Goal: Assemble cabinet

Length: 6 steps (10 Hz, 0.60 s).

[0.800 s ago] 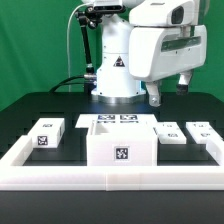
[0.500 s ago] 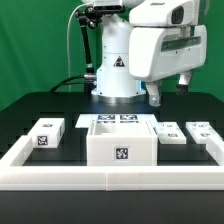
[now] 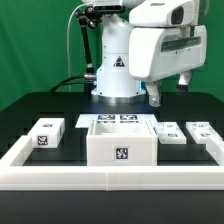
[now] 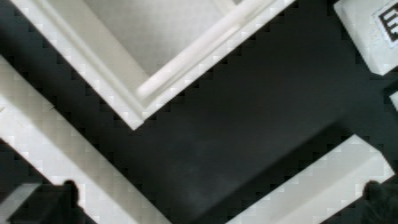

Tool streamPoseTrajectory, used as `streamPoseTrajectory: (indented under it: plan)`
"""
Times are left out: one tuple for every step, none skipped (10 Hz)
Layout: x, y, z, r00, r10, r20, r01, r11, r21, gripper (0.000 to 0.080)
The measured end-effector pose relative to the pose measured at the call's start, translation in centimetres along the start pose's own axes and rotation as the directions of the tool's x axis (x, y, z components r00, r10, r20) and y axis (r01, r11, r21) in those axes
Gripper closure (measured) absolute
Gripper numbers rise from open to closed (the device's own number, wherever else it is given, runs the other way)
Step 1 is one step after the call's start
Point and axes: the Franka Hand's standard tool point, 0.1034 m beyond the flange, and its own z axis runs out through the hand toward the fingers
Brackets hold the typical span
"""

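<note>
Nothing has moved since the earlier frames: arm, tool and parts all sit where they were. The arm (image 3: 118,62) stands at the back of the black bench (image 3: 30,108). Its tool (image 3: 169,90) is raised high over the parts on the exterior view's right, its fingers (image 3: 155,96) spread apart and gripping nothing.

The cabinet (image 3: 121,140) lies unassembled in loose white pieces along the front of the bench. Its largest piece, an open-topped box (image 3: 104,148), sits in the middle with a tag (image 3: 122,155) on its front face. A tagged block (image 3: 46,134) rests well apart from it on the exterior view's left. Two smaller tagged pieces (image 3: 170,133) (image 3: 201,131) lie near each other, but not touching, on the exterior view's right.

The marker board (image 3: 121,119) lies flat just behind the box. A low white rail (image 3: 110,179) runs along the front and up both sides, with the box just behind its front run.

The wrist view looks down on black bench crossed by slanting white edges; which part they belong to cannot be told
</note>
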Motion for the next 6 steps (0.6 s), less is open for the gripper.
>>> streamPoseTrajectory:
  plan:
    - [-1.4, -0.3, 1.0, 0.990, -0.138, -0.023, 0.137, 0.990, -0.024, 0.0003]
    - [-2.9, -0.7, 1.8, 0.974, -0.224, -0.020, 0.223, 0.974, -0.027, 0.0003]
    - [-3.9, -0.8, 2.4, 0.951, -0.307, -0.016, 0.307, 0.951, -0.024, 0.0003]
    - [-4.6, -0.9, 2.6, 0.932, -0.362, -0.008, 0.362, 0.932, -0.008, 0.0003]
    - [-4.4, -0.8, 2.6, 0.942, -0.336, -0.010, 0.336, 0.942, -0.010, 0.0003]
    - [-4.5, -0.8, 2.6, 0.942, -0.337, -0.010, 0.337, 0.942, -0.009, 0.0003]
